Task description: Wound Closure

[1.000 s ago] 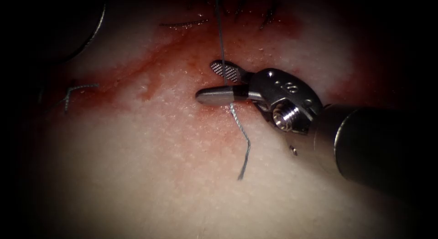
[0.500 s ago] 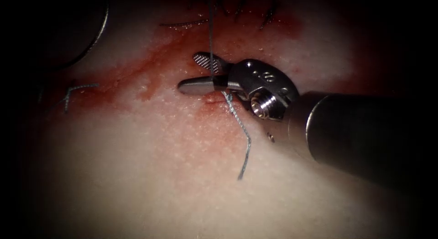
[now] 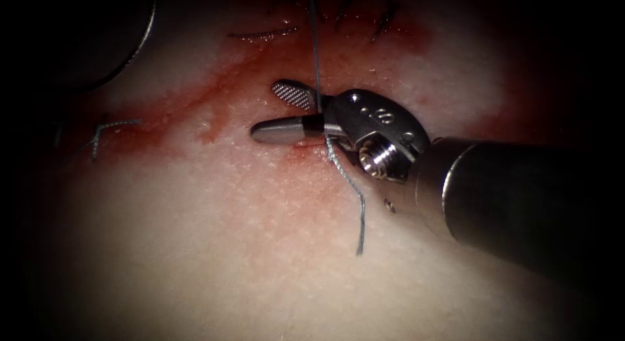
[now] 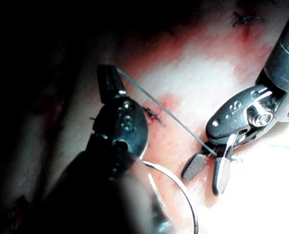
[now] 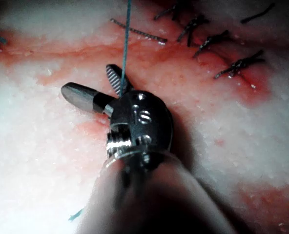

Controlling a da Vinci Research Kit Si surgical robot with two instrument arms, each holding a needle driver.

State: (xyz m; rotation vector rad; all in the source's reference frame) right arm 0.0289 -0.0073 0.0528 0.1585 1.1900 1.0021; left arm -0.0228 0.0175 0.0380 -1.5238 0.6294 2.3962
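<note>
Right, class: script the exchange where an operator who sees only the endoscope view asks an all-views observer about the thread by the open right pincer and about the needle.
Operator: My right pincer stands open astride the thread. Where does the thread lead above my picture?
Observer: To the left pincer, shut on it.
Operator: And the needle?
Observer: A thin silvery curve near the left pincer may be it; whether it is in the tissue, I cannot tell.
</note>
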